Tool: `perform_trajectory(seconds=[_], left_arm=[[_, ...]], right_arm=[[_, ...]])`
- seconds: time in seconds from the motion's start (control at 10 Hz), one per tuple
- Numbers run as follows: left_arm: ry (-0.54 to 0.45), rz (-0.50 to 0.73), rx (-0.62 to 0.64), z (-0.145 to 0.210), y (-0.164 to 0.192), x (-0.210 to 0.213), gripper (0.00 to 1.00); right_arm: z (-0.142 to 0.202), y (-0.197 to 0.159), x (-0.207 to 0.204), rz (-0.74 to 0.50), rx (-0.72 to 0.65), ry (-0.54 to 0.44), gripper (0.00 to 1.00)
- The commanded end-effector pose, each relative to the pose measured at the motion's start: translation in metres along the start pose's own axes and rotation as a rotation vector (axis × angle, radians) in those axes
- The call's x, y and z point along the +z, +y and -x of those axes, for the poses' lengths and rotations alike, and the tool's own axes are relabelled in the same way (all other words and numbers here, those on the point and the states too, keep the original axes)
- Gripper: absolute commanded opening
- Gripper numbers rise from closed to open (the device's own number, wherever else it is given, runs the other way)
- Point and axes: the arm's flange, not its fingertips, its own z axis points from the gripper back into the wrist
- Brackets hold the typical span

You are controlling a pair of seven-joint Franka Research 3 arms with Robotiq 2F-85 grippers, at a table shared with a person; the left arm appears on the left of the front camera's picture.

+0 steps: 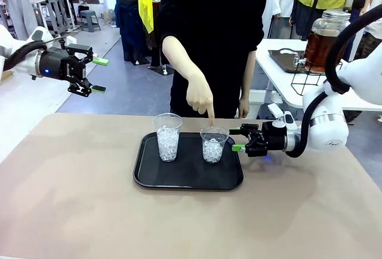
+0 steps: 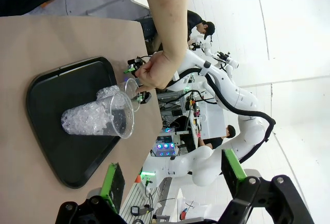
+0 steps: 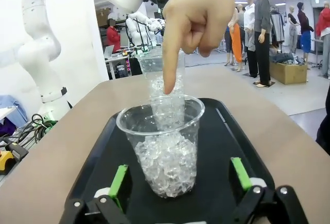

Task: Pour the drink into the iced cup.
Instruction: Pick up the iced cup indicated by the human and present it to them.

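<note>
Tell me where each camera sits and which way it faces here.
Front: fixed on robot's side, looks across the tray at the person; shows left gripper raised, right gripper by the tray.
Left wrist: rolled, looks down on the tray from high; own open fingers at bottom.
Right wrist: low, level, faces the pointed-at cup between its open fingers.
All share that cup and the pointing hand.

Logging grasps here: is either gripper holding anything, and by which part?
Nothing is held: right gripper open at the pointed-at iced cup, left gripper open in air.
</note>
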Motion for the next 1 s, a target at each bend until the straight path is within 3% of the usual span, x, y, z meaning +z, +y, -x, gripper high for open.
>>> perform_trajectory(seconds=[0.0,0.9], left_arm=[[-0.004,-0.002,-0.003,0.000,-0.001,0.000,1.00],[-0.004,-0.002,-0.003,0.000,-0.001,0.000,1.00]], right_arm=[[0.002,-0.008,-0.014,0.027,0.011,-0.005,1.00],[0.005,-0.005,-0.036,-0.039,-0.040,0.015,1.00]])
